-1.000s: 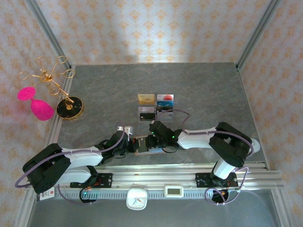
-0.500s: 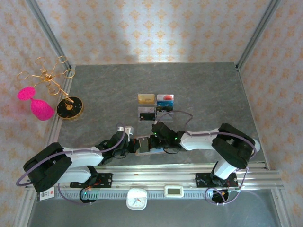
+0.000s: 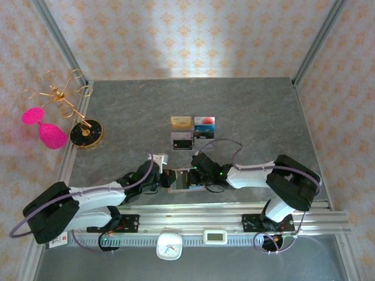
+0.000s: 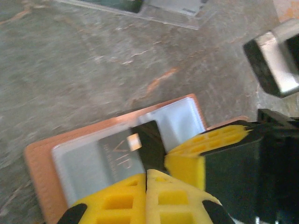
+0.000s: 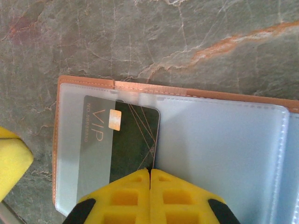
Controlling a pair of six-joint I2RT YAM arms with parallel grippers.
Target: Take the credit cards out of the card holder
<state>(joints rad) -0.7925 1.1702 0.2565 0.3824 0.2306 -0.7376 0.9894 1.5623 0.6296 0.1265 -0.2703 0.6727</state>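
The black VIP card [image 5: 135,140] sits half out of the card holder [image 5: 140,87].
The right gripper [image 5: 149,173], jaws pressed together, touches its near edge, card at 12 o'clock; the left gripper [image 4: 146,179], also closed, moves above the holder.

The left arm [image 3: 94,192] and right arm [image 3: 258,171] are lying low, both reaching inward until their wrists are almost meeting. The left fingers [image 4: 117,198] are pressing shut, pad against pad. The right fingers [image 5: 182,191] are doing likewise, just beside them.
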